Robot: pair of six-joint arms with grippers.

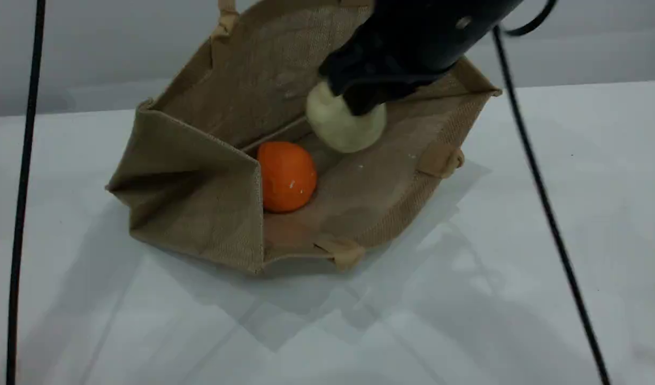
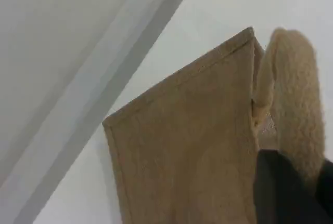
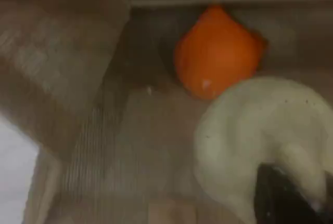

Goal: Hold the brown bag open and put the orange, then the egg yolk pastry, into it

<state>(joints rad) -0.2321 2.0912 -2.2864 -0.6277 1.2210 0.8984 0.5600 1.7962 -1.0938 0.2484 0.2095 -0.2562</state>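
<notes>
The brown bag (image 1: pixel 199 187) is seen lying on the white table (image 1: pixel 519 267) with its mouth spread wide toward the scene camera and its near gusset folded inward. One beige handle (image 2: pixel 296 94) is pinched in the clenched left gripper (image 2: pixel 291 182), as the left wrist view shows, with the padded loop pressed right against the dark fingertip. That upper wall is evidently being drawn up and back so that the opening is held clear for the other arm. The orange (image 1: pixel 286 175) is already lodged inside, resting on the lower panel just beside the folded gusset, so the first half of the job can be judged done. Now the egg yolk pastry (image 1: pixel 340 125) is being carried in. It is clasped by the right gripper (image 1: pixel 359 101), jaws closed onto its top, and the soft ball is visibly dented around the fingertip in the right wrist view. It is held above the bag's inner floor, over the opening and a little behind and to the right of the orange, apparently not yet set down. Whether it touches the fabric cannot be told. A release over the bare patch beside the orange seems to be called for, low enough that the pastry is not dropped onto the fruit or rolled out through the mouth.
</notes>
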